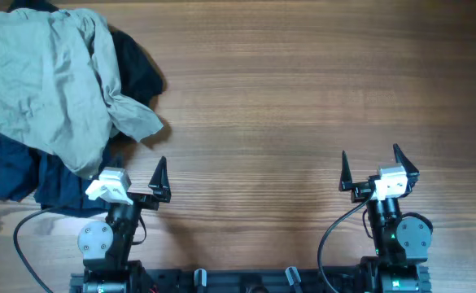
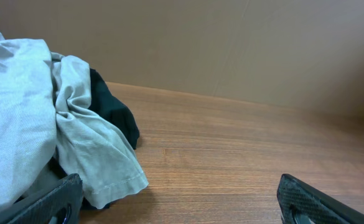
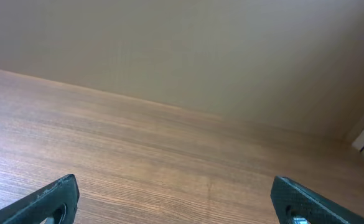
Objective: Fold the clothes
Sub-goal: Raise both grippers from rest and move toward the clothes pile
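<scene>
Clothes (image 1: 42, 81) lie crumpled atop dark garments (image 1: 10, 175); left and right jaws spread wide.

Plain pale khaki-grey, no print: that is how I read the clothes (image 1: 42, 73). A black garment (image 1: 144, 73) shows from under the clothes on their right, and a navy blue garment (image 1: 10, 175) on their near side. Around the clothes, the table (image 1: 303, 89) is mid-brown wood with fine straight grain. My left gripper (image 1: 137, 168) and right gripper (image 1: 370, 156) have black fingers and white housings. The wall (image 2: 244, 43) beyond the clothes is flat beige.
</scene>
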